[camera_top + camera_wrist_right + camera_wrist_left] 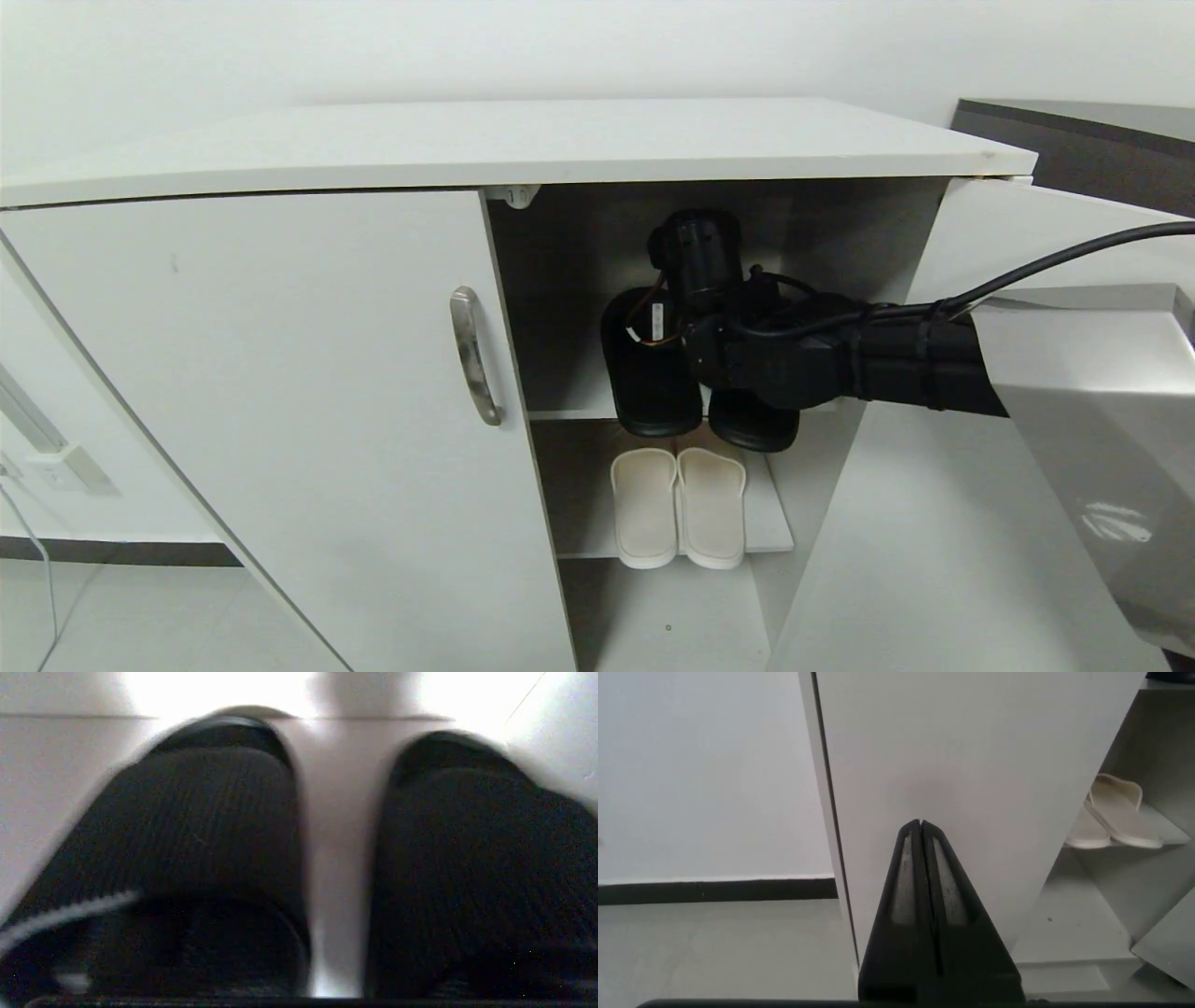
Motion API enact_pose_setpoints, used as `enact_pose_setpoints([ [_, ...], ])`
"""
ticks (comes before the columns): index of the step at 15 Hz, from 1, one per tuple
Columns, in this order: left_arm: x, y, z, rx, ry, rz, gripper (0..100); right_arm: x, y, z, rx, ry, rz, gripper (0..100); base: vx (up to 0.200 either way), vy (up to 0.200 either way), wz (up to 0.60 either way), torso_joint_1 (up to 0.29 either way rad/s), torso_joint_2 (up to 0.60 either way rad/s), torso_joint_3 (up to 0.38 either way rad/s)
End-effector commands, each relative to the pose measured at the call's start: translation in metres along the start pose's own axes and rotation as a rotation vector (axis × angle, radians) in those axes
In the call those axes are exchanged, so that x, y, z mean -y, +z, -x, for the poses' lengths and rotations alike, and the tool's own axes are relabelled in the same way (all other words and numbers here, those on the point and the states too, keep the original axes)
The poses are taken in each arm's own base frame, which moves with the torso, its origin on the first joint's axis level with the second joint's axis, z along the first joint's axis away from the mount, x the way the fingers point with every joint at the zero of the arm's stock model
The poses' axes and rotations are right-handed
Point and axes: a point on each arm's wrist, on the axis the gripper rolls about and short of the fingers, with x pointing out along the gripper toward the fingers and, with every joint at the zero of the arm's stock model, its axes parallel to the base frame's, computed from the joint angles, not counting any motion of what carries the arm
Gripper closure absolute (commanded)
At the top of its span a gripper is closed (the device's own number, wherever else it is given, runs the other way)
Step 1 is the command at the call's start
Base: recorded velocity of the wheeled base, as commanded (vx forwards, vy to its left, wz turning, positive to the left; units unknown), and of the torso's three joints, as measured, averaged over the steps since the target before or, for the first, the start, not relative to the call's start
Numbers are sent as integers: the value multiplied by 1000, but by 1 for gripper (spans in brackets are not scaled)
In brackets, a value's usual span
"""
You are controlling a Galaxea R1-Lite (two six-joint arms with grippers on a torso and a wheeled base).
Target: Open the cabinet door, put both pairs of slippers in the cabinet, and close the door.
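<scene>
Black slippers (pixel 648 397) half-hidden (behind arm (pixel 896 373))

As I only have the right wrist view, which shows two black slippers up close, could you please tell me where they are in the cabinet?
Observer: The black slippers sit at the upper shelf, near ends overhanging its front edge.
Operator: Thank you. Is the white pair inside?
Observer: Yes, the white slippers lie side by side on the shelf below.
Operator: And the left gripper?
Observer: The left gripper hangs before the closed left door, jaws shut and empty.
</scene>
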Motion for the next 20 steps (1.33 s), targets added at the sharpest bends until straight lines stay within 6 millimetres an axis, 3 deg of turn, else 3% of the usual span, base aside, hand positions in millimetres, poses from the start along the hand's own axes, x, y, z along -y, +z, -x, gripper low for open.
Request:
enact_pose_setpoints([
  [1,0,0,0,0,0,0,100,0,1,5,-2,4,2,0,0,0,0,0,0,0],
  [6,0,0,0,-1,2,0,100,5,7,48,-22,41,10,0,0,0,0,0,0,0],
  [12,0,0,0,-1,0,0,100,22,1,116,-8,114,22,0,0,0,0,0,0,0],
  [16,0,0,0,0,-1,0,100,56,-20,176,-4,342,47,0,0,0,0,0,0,0],
  [20,0,0,0,-1,-3,0,100,83,-41,194,60,511,78,0,0,0,0,0,0,0],
])
